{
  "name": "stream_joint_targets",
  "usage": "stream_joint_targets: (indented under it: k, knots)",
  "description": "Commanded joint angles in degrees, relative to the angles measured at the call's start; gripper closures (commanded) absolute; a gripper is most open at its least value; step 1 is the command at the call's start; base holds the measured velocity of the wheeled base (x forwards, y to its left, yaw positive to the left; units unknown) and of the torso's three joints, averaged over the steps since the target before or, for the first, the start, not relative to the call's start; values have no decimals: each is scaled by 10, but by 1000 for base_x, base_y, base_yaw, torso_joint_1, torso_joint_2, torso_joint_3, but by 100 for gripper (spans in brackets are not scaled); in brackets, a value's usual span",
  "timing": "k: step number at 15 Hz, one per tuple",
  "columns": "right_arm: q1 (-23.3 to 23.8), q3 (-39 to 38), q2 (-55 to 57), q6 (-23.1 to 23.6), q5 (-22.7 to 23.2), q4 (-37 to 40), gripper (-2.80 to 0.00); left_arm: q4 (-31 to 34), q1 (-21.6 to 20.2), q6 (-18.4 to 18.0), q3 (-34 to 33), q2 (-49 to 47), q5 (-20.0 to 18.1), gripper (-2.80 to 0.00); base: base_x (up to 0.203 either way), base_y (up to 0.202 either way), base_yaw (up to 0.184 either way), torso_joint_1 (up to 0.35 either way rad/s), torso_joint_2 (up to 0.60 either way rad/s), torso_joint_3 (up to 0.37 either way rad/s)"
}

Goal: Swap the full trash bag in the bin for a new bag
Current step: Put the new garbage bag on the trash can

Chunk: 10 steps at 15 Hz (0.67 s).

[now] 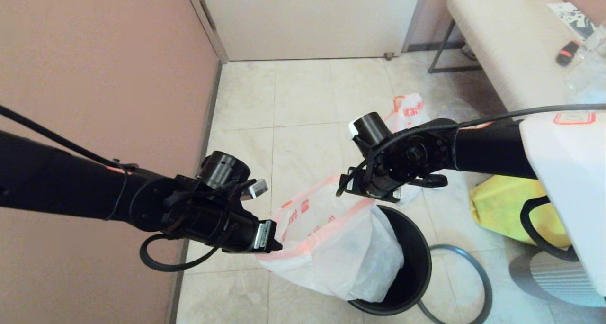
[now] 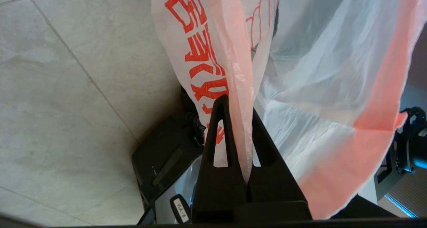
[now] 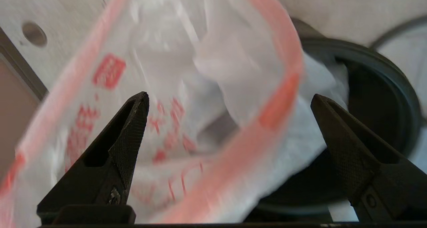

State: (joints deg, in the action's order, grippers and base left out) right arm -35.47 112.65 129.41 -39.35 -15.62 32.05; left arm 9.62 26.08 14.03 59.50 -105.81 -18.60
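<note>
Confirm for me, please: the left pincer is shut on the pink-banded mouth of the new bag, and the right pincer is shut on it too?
Not quite. The left pincer is shut on the new bag, but the right pincer stands wide open, its fingers either side of the bag's mouth above the bin. The right wrist view shows it.

The floor (image 1: 303, 106) was laid with pale beige tiles, their thin grout lines running across it. A dusty-pink wall (image 1: 94, 68) stood along the left, meeting a cream door (image 1: 307, 18) at the far end (a small stop sat at its foot). At the right, a cream upholstered bench (image 1: 502, 40) rested on dark metal legs.
</note>
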Motion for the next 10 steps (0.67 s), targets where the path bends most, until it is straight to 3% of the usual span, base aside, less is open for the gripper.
stream_joint_targets:
  k: [1,7,8,10]
  knots:
    - [8,4,18,-4,-3,-9,-280,0,1,1,-7,8,-1,0,0,0,0,0,0,0]
    - [1,-1,8,-19,-3,132,-280,-20,1,12,-10,15,0,0,0,0,0,0,0,0]
    - [1,-1,16,-18,-3,140,0,-21,3,14,-10,21,0,0,0,0,0,0,0,0]
    - [0,-2,25,-25,-4,147,0,-21,1,14,-10,26,0,0,0,0,0,0,0,0]
